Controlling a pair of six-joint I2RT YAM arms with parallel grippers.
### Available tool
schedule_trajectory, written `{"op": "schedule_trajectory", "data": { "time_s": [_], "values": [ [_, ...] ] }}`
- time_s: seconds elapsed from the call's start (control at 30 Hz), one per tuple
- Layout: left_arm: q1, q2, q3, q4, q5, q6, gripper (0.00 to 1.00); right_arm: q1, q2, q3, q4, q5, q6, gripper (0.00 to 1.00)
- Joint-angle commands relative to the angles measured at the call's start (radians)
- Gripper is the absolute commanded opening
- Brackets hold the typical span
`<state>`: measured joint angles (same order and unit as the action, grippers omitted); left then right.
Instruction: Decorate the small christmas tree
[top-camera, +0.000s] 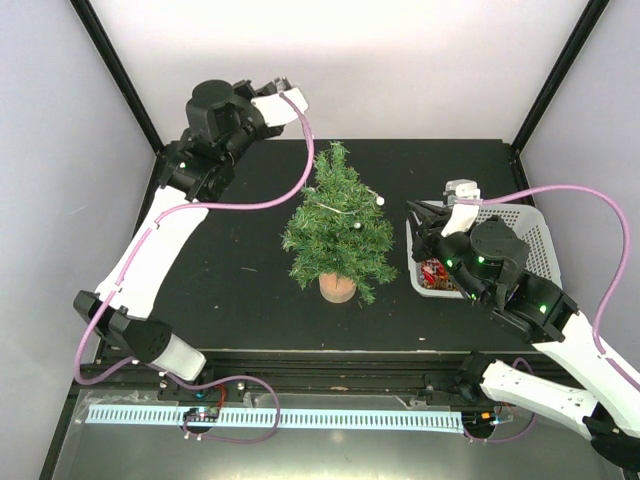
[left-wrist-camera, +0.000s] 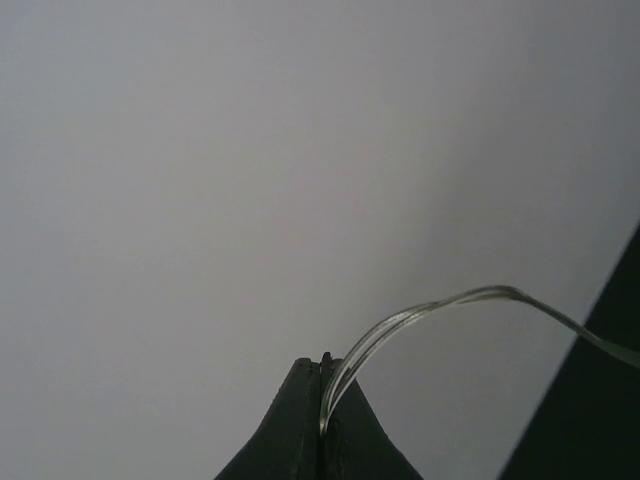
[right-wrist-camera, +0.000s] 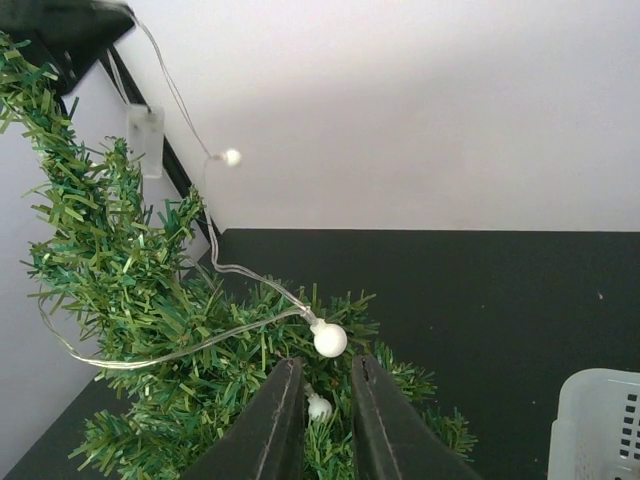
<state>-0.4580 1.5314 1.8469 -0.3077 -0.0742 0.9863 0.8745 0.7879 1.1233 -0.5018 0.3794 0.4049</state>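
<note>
The small christmas tree (top-camera: 336, 232) stands on its tan wooden base (top-camera: 337, 288) mid-table. A clear light string with white bulbs (top-camera: 380, 199) lies over its branches. My left gripper (top-camera: 283, 88) is raised behind and left of the tree top, shut on the clear wire (left-wrist-camera: 420, 315) of the string (left-wrist-camera: 322, 368). My right gripper (top-camera: 411, 210) is at the tree's right side, jaws a little apart (right-wrist-camera: 327, 375). One white bulb (right-wrist-camera: 330, 340) sits just past its tips and another (right-wrist-camera: 318, 406) lies in the branches behind the gap. The tree (right-wrist-camera: 120, 300) fills the left of that view.
A white mesh basket (top-camera: 530, 235) with red ornaments (top-camera: 435, 272) stands right of the tree, under my right arm. A small clear box (right-wrist-camera: 146, 140) hangs on the wire near the tree top. The enclosure's black posts (top-camera: 120, 75) and pale walls stand behind.
</note>
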Motion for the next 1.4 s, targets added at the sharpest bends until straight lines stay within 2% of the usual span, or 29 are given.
{"op": "schedule_trajectory", "data": {
  "time_s": [0.0, 0.37, 0.53, 0.77, 1.0, 1.27, 1.37],
  "values": [
    [0.023, -0.072, -0.105, -0.006, 0.017, -0.070, 0.01, 0.004, -0.009, 0.015, -0.003, -0.021, 0.024, 0.17],
    [0.077, -0.300, -0.395, -0.022, 0.040, -0.102, 0.01, 0.004, -0.015, 0.021, -0.021, -0.048, 0.044, 0.17],
    [0.084, -0.391, -0.482, -0.083, 0.067, -0.120, 0.01, 0.003, -0.013, 0.028, -0.032, -0.056, 0.048, 0.17],
    [0.081, -0.503, -0.525, -0.272, 0.160, -0.180, 0.01, 0.004, -0.012, 0.039, -0.044, -0.071, 0.057, 0.17],
    [0.062, -0.593, -0.618, -0.360, 0.224, -0.246, 0.02, 0.003, -0.012, 0.048, -0.059, -0.084, 0.069, 0.17],
    [-0.024, -0.654, -0.611, -0.526, 0.313, -0.334, 0.02, 0.004, -0.016, 0.061, -0.081, -0.111, 0.069, 0.17],
    [-0.031, -0.665, -0.600, -0.597, 0.394, -0.360, 0.02, 0.004, -0.015, 0.062, -0.083, -0.129, 0.067, 0.17]
  ]
}}
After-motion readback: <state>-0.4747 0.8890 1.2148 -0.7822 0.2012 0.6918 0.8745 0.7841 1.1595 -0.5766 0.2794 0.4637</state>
